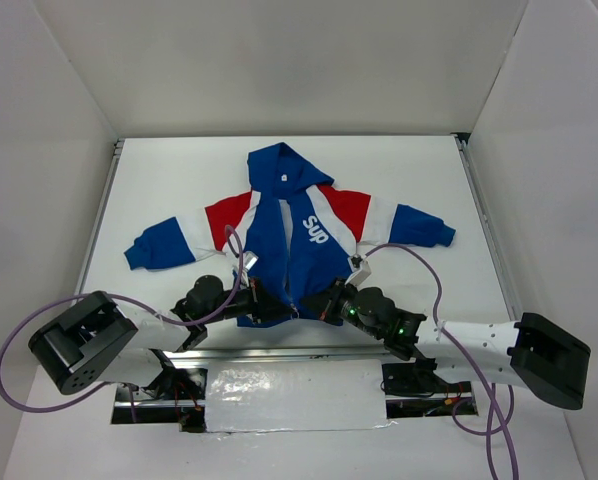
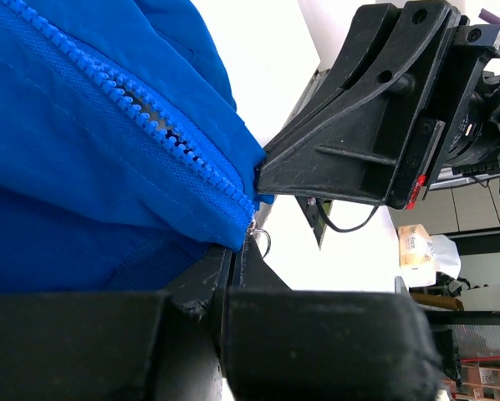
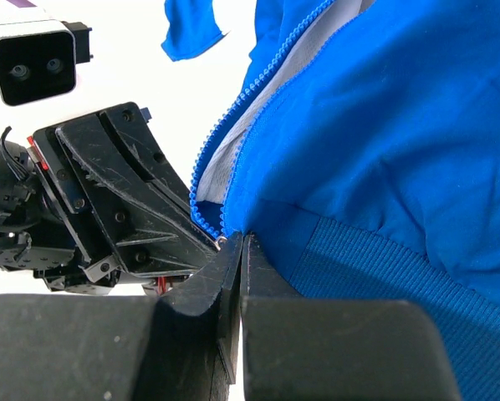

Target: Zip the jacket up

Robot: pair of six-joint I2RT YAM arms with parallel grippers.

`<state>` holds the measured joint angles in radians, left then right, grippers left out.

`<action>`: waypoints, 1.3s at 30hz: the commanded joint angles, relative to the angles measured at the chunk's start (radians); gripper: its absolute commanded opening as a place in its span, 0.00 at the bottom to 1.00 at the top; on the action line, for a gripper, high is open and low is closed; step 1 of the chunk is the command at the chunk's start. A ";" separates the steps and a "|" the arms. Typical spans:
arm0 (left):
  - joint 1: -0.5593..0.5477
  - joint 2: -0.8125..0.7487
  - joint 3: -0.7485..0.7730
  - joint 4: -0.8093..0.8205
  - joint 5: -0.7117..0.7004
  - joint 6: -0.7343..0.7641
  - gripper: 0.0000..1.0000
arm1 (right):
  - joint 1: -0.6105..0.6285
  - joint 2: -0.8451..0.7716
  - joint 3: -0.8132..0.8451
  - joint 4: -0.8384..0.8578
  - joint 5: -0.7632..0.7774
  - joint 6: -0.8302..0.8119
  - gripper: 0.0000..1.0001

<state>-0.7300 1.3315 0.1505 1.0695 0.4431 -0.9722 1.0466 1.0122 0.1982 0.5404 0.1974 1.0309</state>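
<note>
Our left pincer (image 2: 237,244) fills the bottom of its wrist view. Its two fingers are pressed together on the lower end of the jacket's (image 1: 314,235) blue zipper teeth (image 2: 150,117), with a small metal ring (image 2: 263,240) just beside the tips. We see our right pincer (image 3: 236,244) likewise clamped shut where the other row of teeth meets the ribbed hem (image 3: 384,276). From above, the jacket lies flat on the white bench (image 1: 429,170), hood (image 1: 279,172) away from the arms, sleeves spread, front open, and both pincers sit close together at its near edge.
</note>
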 commanded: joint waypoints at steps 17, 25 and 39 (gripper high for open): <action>-0.003 0.106 -0.011 0.322 0.150 -0.023 0.00 | -0.091 0.078 0.003 0.262 -0.424 -0.144 0.33; -0.003 0.172 -0.017 0.460 0.171 -0.062 0.00 | -0.108 0.089 -0.009 0.221 -0.435 -0.175 0.30; -0.003 0.023 -0.012 0.268 0.126 0.018 0.00 | -0.108 0.100 0.006 0.159 -0.441 -0.233 0.34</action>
<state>-0.7288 1.3796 0.1253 1.2198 0.5518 -0.9890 0.9379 1.0893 0.1905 0.6704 -0.2203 0.8246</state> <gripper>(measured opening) 0.073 0.354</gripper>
